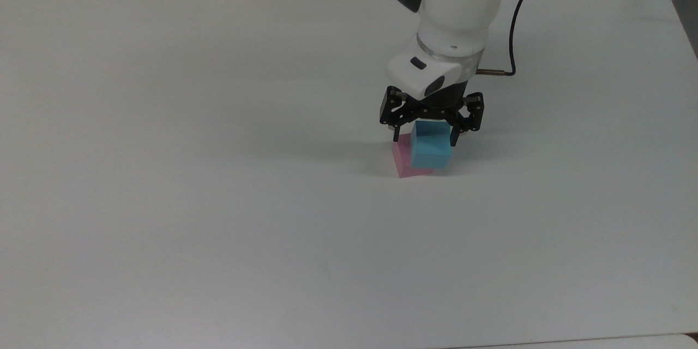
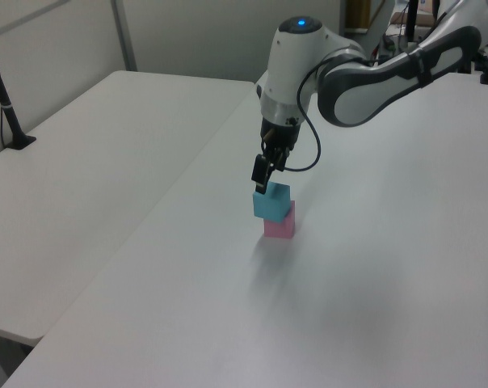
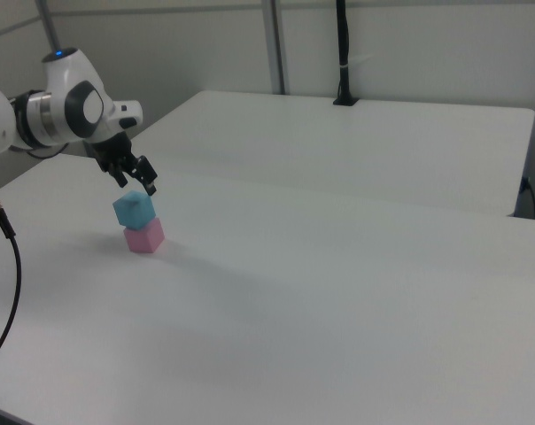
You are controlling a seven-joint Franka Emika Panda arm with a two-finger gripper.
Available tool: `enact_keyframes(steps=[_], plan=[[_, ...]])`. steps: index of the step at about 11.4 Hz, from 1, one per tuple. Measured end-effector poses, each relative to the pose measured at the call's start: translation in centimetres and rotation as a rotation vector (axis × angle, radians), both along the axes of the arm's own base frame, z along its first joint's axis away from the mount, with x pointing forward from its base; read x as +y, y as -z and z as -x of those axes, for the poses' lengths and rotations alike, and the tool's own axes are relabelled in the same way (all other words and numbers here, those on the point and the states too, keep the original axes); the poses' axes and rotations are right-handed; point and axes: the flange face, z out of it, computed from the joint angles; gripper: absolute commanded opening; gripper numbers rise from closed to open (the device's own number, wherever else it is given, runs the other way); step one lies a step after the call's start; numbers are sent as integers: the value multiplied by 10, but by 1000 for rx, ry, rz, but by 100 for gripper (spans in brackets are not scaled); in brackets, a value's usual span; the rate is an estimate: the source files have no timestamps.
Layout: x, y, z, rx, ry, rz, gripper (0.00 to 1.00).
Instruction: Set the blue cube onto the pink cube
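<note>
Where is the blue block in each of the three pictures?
Top view: the blue cube sits right of centre, below the gripper.
Left view: it is near the middle.
Right view: it is at the left.
Shared landmark: the pink cube under it.

Blue cube (image 1: 430, 151) sits on pink cube (image 1: 404, 160), stack twisted, edges not flush; in the top view pink cube shows past blue cube's left side. Stack stands on the surface (image 1: 218, 202), towards the top view's right, approx. mid-depth. Hand (image 1: 431, 132) is directly above the stack, jaws spread either side of blue cube's top w/ gaps showing, not clamped. In the left view hand (image 2: 262, 177) hangs just over blue cube (image 2: 272, 202).
</note>
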Motion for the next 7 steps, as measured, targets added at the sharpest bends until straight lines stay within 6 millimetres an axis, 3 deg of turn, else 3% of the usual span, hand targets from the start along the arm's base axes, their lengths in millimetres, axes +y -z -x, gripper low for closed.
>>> enact_keyframes(steps=[2,4,7], plan=[[-15,-41,10,3,25,15,100],[-48,-89,27,42,71,47,100],[-133,-134,48,166,39,45,100]])
